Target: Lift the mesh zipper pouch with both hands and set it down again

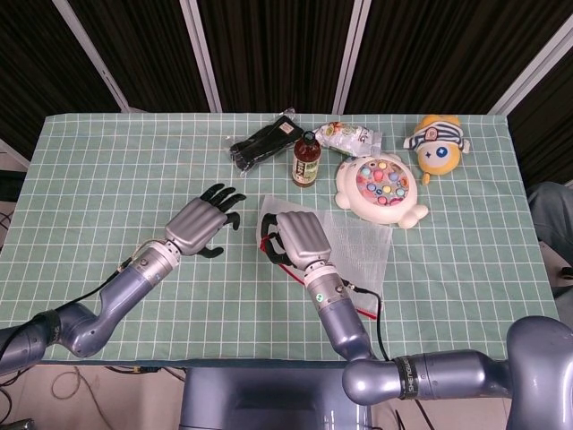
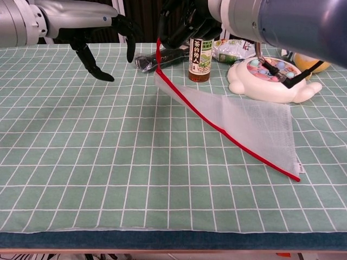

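The white mesh zipper pouch with the red zip edge (image 2: 246, 122) sits near the middle of the tabletop (image 1: 107, 170), and it's half up right now: its near corner and most of the mesh lie flat on the green checked cloth, while the far left corner is pulled up off the surface. The right hand (image 1: 298, 238) has that raised corner, fingers closed around the red edge, so the zip line runs up at a slant from the cloth into the grip. In the head view this hand covers the left part of the pouch, with mesh showing out to its right.

The left hand (image 1: 200, 227) is just to the left of the pouch, not touching it, hovering with its dark fingers spread and holding nothing. In the chest view you can see it above the cloth with fingers pointing down.

Behind the pouch there's a small brown bottle with a dark cap (image 1: 306, 160) standing upright, a pair of black gloves (image 1: 263, 141) to its left, and a crinkly snack packet (image 1: 351, 136) to its right. A white round fishing-game toy with coloured pieces (image 1: 382, 189) sits just beyond the pouch's right side, and a yellow plush doll in a striped top (image 1: 436, 143) is in the far right corner.
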Tool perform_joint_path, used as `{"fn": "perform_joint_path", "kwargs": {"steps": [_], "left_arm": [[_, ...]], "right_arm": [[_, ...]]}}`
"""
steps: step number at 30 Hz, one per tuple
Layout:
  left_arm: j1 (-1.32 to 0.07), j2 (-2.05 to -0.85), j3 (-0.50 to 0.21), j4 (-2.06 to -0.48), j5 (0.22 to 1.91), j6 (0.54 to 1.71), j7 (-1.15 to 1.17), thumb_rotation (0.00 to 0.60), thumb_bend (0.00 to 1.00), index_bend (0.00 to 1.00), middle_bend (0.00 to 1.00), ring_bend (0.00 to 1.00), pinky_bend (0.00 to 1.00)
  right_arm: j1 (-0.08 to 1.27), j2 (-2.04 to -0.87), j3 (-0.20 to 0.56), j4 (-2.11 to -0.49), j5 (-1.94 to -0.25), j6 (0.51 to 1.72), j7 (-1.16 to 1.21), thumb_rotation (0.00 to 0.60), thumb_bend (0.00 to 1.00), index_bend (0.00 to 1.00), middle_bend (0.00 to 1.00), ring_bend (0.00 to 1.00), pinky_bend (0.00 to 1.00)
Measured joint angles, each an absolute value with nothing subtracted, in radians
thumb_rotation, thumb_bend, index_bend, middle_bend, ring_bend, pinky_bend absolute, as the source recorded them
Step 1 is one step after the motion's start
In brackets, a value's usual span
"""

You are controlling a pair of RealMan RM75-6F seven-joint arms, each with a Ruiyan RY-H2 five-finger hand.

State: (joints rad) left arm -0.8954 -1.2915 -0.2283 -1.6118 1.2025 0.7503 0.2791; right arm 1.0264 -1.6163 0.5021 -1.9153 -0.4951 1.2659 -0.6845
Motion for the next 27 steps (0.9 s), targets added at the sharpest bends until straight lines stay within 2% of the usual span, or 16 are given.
{"fn": "perform_joint_path", "kwargs": {"steps": [18, 27], "left_arm": [[-0.918, -1.406, -0.227, -1.552, 1.220, 0.826, 0.224, 0.600, 0.22, 0.44, 0.10, 0.00, 0.05], [-0.931, -1.437, -0.221, -1.544, 1.209, 0.816, 0.200, 0.600, 0.23, 0.46, 0.10, 0.00, 0.05]], "right_arm": [[1.050, -1.604, 0.485, -1.928, -0.482, 1.289, -0.671, 0.600, 0.58, 0.59, 1.00, 1.00, 1.00], [1.060, -1.605, 0.480, -1.926, -0.476, 1.297, -0.666, 0.600, 0.58, 0.59, 1.00, 1.00, 1.00]]}}
